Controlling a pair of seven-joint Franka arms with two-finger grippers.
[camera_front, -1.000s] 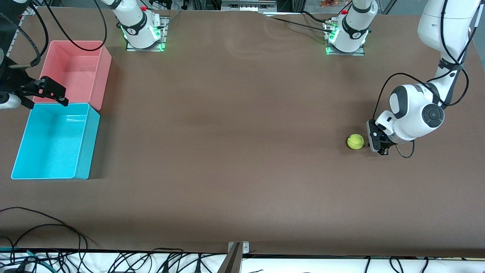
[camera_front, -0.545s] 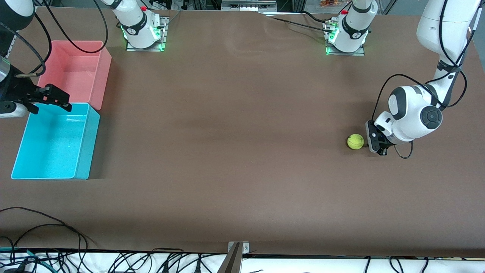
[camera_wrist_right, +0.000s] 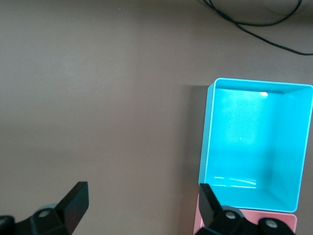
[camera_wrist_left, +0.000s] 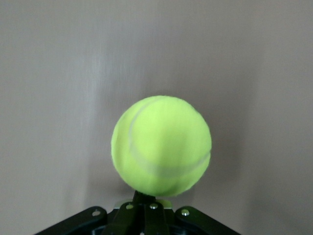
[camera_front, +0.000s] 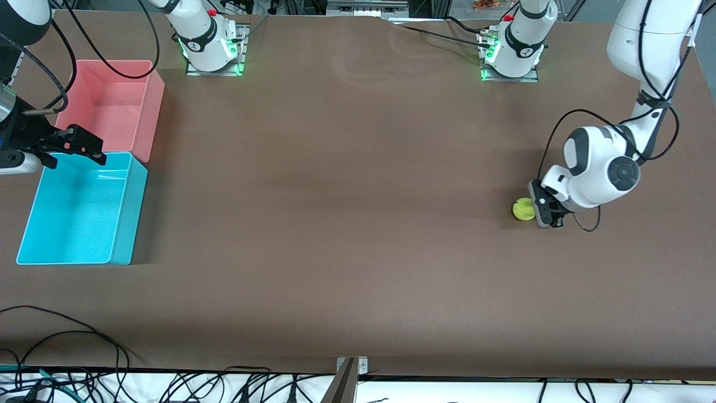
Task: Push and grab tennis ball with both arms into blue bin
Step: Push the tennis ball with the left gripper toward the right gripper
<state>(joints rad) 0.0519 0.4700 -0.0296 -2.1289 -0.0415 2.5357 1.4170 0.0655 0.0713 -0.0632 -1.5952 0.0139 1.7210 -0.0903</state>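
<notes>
Two arms, one job: small fuzzy yellow-green tennis ball (camera_front: 524, 209) sits on the brown table (camera_front: 347, 224) toward the left arm's end, well apart from the cyan-blue rectangular plastic bin (camera_front: 127, 218). Left gripper (camera_front: 543, 211) low at the table, fingers pressed together, tips touching the ball. Right gripper (camera_front: 84, 146) waits with fingers spread wide over the blue bin's edge next to the pink plastic bin (camera_front: 156, 101). Judgement: push squarely through the ball's centre, slow and level, aimed toward the bin end; an off-centre nudge likely sends it rolling aside. Right arm should meet it partway
</notes>
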